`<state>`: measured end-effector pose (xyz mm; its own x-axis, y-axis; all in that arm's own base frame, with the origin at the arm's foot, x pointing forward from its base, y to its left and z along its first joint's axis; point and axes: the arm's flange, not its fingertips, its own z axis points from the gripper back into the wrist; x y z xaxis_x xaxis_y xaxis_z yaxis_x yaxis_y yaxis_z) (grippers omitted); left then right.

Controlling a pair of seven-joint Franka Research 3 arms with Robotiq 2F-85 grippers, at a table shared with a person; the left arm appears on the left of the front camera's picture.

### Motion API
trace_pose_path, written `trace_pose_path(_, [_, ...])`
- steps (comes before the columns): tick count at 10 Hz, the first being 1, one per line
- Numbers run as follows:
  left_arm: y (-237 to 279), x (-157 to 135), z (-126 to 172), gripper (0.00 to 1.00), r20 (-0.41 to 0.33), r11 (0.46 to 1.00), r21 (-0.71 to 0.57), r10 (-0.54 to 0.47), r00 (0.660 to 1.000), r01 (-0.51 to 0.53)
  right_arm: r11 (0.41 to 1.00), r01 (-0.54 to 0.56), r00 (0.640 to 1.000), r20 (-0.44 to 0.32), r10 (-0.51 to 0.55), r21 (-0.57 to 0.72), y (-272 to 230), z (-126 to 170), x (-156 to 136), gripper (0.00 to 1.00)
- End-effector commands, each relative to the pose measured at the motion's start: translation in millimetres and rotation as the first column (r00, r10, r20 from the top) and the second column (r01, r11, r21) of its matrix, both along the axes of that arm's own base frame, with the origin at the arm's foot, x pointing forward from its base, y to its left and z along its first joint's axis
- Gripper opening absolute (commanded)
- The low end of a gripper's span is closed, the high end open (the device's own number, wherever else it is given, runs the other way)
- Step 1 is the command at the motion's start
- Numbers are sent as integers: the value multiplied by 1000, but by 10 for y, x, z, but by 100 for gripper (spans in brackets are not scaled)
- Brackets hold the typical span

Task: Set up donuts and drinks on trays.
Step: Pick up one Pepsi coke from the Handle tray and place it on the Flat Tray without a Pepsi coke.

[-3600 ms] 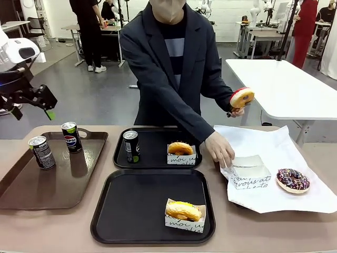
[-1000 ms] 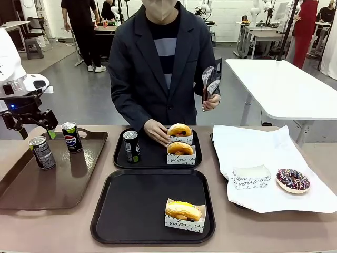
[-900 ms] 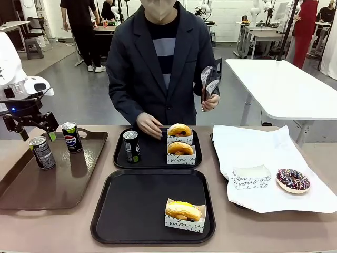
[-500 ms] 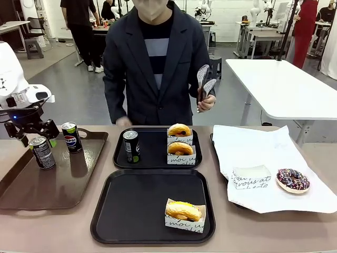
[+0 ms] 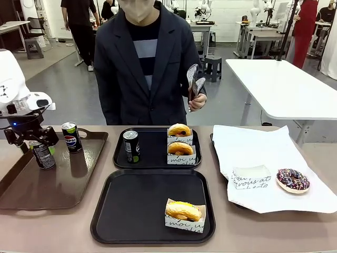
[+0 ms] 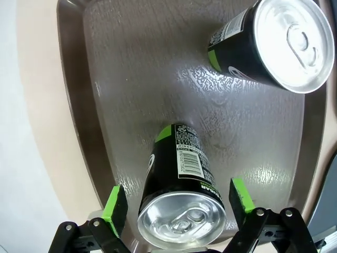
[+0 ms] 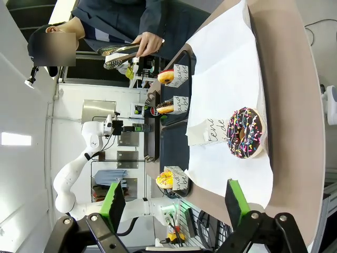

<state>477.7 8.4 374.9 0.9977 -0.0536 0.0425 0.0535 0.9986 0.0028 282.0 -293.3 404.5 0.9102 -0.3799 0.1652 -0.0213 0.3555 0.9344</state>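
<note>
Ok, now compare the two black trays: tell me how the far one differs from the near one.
The far black tray holds a soda can; the near black tray has no drink. The far black tray carries two donuts, a rear donut and a front donut, each in a paper tray; the near black tray carries one yellow donut. Both are black, rectangular, with rounded corners and raised rims.

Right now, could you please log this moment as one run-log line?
left gripper: open, astride slim dark soda can on brown handled tray | right gripper: open, empty | near black plastic tray: one yellow donut
</note>
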Motion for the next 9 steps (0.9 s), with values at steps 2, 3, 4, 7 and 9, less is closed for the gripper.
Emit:
trace_pose_path(2, [45, 37, -65, 100, 23, 1000, -10, -18, 1000, 19, 1000, 1, 1000, 8, -1, 7, -1, 9, -2, 100])
trace_pose_path(3, [46, 53, -54, 100, 43, 1000, -23, -17, 999, 18, 1000, 1, 1000, 8, -1, 7, -1, 9, -2, 100])
trace_pose_path(4, [40, 64, -44, 100, 51, 999, -30, -15, 999, 17, 1000, 1, 1000, 8, -1, 7, -1, 9, -2, 100])
trace_pose_path(7, [26, 90, -41, 100, 51, 999, -38, -15, 999, 17, 1000, 1, 1000, 8, -1, 7, -1, 9, -2, 100])
trace_pose_path(9, [9, 83, -42, 100, 47, 998, -51, -24, 999, 27, 1000, 1, 1000, 8, -1, 7, -1, 9, -2, 100])
